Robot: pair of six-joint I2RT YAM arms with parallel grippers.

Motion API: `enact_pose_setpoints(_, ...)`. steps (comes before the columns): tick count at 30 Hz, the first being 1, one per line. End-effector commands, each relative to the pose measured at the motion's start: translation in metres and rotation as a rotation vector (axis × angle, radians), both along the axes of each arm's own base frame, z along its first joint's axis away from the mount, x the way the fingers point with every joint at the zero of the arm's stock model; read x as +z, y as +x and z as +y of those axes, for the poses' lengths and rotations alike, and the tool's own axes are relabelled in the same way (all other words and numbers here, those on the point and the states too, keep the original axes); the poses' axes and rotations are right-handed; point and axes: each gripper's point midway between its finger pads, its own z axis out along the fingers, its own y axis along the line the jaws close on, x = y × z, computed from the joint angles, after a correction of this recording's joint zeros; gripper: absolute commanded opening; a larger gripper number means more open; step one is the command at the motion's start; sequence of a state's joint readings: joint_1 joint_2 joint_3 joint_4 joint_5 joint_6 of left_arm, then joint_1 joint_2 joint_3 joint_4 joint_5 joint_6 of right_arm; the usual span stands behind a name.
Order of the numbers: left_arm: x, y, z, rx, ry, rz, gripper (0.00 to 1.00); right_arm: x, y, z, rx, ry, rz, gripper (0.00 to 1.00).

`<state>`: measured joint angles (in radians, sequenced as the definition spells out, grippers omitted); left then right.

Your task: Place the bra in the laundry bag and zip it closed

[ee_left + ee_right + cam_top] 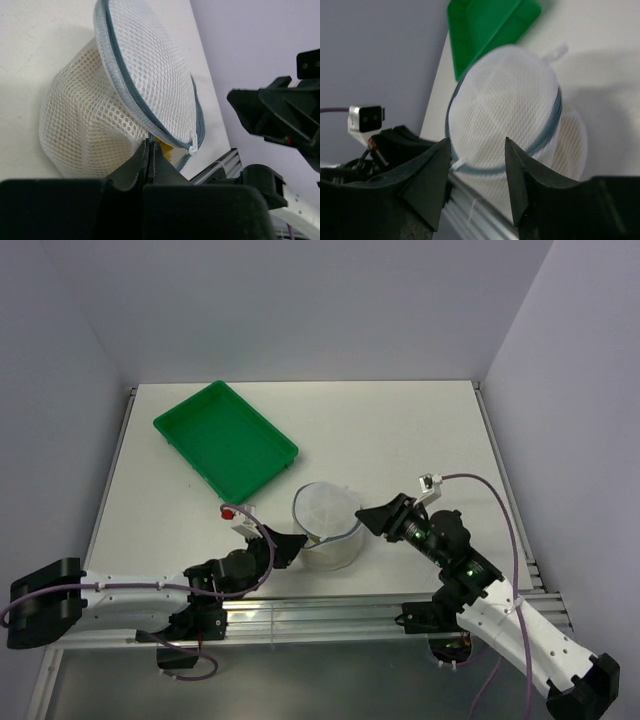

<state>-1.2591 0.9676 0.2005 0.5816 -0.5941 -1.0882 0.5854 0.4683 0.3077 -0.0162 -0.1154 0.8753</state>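
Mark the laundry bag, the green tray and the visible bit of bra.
laundry bag [325,510]: top external view, white mesh lid.
green tray [225,438]: top external view, bare floor.
bra [165,149]: left wrist view, yellow sliver under the lid rim.

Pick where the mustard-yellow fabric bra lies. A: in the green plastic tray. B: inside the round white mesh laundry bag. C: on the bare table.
B: the mustard-yellow fabric bra peeks out at the unzipped edge of the round white mesh laundry bag.
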Motion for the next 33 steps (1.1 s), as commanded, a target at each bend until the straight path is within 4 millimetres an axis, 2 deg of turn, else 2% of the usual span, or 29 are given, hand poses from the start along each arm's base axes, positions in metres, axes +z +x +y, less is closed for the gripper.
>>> enact_pose_setpoints(1,0.015,-0.001,-0.007,0.07,-0.066,-0.003,0.0,-0.008,-0.021,0.013,0.002,0.108,0.114,0.52)
enact_pose_setpoints(2,0.016,0.001,-0.007,0.098,-0.064,-0.008,0.0,-0.008,-0.025,0.017,0.014,0.109,0.121,0.27)
enact_pose_setpoints(3,0.013,-0.002,-0.011,0.095,-0.053,-0.008,0.0,-0.009,-0.025,0.016,0.001,0.094,0.128,0.2)
enact_pose_setpoints(4,0.014,-0.002,-0.013,0.096,-0.055,-0.011,0.0,-0.012,-0.028,0.02,0.015,0.083,0.138,0.18)
enact_pose_setpoints(7,0.015,-0.004,-0.019,0.09,-0.056,-0.022,0.0,-0.017,-0.036,0.03,0.062,0.082,0.157,0.3)
enact_pose_setpoints(8,0.016,-0.004,-0.02,0.09,-0.057,-0.023,0.0,-0.019,-0.036,0.031,0.066,0.078,0.161,0.48)
enact_pose_setpoints(11,0.016,-0.005,-0.02,0.084,-0.055,-0.029,0.0,-0.028,-0.033,0.032,0.052,0.053,0.171,0.71)
enact_pose_setpoints(12,0.016,-0.006,-0.02,0.082,-0.051,-0.033,0.0,-0.027,-0.032,0.033,0.055,0.058,0.165,0.73)
enact_pose_setpoints(14,0.017,-0.006,-0.021,0.077,-0.04,-0.041,0.0,-0.034,-0.03,0.035,0.056,0.028,0.182,0.73)
enact_pose_setpoints(16,0.018,-0.008,-0.022,0.07,-0.028,-0.052,0.0,-0.027,-0.025,0.041,0.062,0.035,0.166,0.72)
enact_pose_setpoints(18,0.017,-0.01,-0.023,0.063,-0.019,-0.055,0.0,-0.016,-0.024,0.046,0.08,0.043,0.146,0.65)
enact_pose_setpoints(21,0.015,-0.011,-0.022,0.062,-0.008,-0.058,0.0,-0.017,-0.02,0.046,0.064,-0.001,0.153,0.57)
enact_pose_setpoints(24,0.017,-0.014,-0.023,0.058,-0.002,-0.066,0.0,-0.03,-0.018,0.043,0.04,-0.051,0.191,0.53)
enact_pose_setpoints(27,0.019,-0.015,-0.026,0.048,0.016,-0.086,0.0,-0.035,-0.018,0.042,0.029,-0.051,0.2,0.57)
enact_pose_setpoints(28,0.02,-0.016,-0.027,0.046,0.018,-0.089,0.0,-0.034,-0.017,0.042,0.029,-0.051,0.2,0.63)
enact_pose_setpoints(31,0.019,-0.018,-0.03,0.04,0.047,-0.1,0.0,-0.028,-0.016,0.045,0.041,-0.055,0.187,0.7)
enact_pose_setpoints(33,0.017,-0.019,-0.031,0.038,0.073,-0.109,0.0,-0.026,-0.016,0.047,0.051,-0.07,0.189,0.71)
